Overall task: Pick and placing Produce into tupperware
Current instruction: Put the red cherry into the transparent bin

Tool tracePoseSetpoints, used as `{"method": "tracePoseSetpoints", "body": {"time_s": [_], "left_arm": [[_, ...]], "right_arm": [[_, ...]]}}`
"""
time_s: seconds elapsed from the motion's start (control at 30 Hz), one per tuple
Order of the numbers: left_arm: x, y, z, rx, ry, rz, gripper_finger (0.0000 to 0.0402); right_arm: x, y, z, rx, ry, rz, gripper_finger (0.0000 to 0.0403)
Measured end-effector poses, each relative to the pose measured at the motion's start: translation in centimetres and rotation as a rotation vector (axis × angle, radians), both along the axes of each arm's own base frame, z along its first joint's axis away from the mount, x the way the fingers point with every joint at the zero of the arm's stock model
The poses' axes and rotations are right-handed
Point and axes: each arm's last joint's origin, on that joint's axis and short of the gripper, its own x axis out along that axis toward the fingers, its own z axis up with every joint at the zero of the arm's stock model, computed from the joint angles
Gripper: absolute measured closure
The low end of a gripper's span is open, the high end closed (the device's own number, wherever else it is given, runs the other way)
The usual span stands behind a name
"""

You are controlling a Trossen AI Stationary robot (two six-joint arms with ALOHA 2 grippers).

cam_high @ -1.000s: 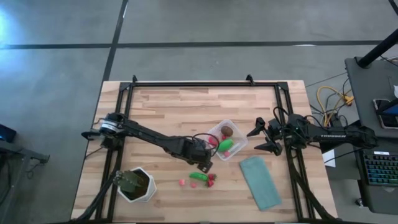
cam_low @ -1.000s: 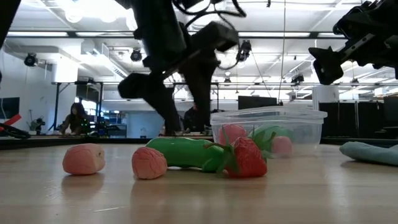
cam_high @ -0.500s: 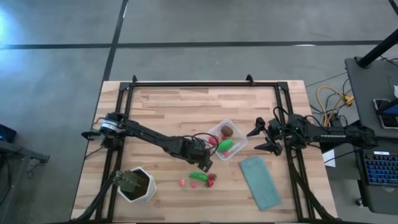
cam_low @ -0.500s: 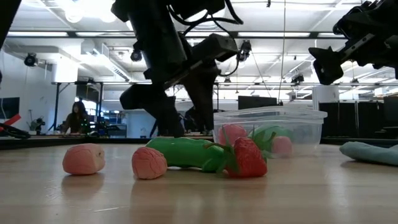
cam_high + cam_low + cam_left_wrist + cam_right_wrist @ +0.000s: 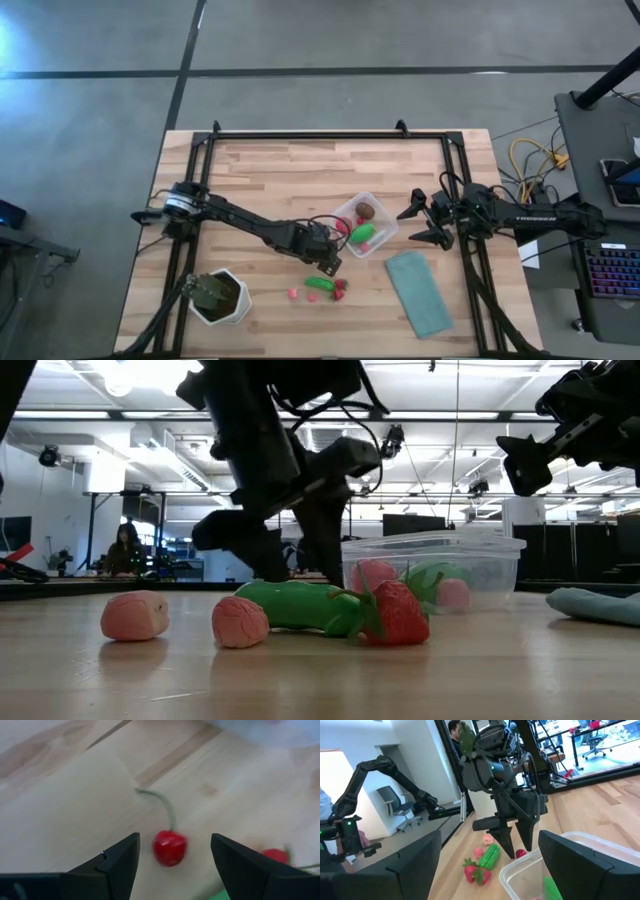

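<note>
Red cherry (image 5: 169,848) between open left tool (image 5: 172,857) fingers, arm angled down

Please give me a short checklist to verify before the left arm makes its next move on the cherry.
1. Left claw open: ok, fingers spread.
2. Cherry between the fingers: ok, in the gap, not yet gripped.
3. Cherry resting on the table: ok, with its stem curving away.
4. Tupperware ready to receive: ok, open-topped, already holding some produce.
5. Right claw out of the way: ok, open, waiting beside the tupperware.
6. Left claw low enough to close on the cherry: cannot tell.
</note>
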Motion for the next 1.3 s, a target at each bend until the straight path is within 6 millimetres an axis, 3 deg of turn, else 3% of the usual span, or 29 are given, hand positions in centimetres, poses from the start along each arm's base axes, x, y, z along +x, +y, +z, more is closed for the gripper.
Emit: {"method": "tracePoseSetpoints", "body": {"time_s": [0.13,0.5,1.07,1.3], "left_arm": [[-0.1,0.0,-0.5,0.006,0.018,-0.004,0.0177],[0.0,-0.1,-1.1,0.008,0.039,-0.008,0.0239],[0.1,-0.1,-1.1,-0.009,0.034,-0.013,0.0268],[1.1,-0.5,0.5,-0.03,-0.02,-0.042,0.028]], "right_arm": [[0.0,0.0,0.0,0.0,0.0,0.0,0.0077],[0.0,0.0,0.0,0.0,0.0,0.0,0.0077],[0.0,0.0,0.0,0.0,0.0,0.0,0.0077],[0.0,0.0,0.0,0.0,0.0,0.0,0.0077]]}}
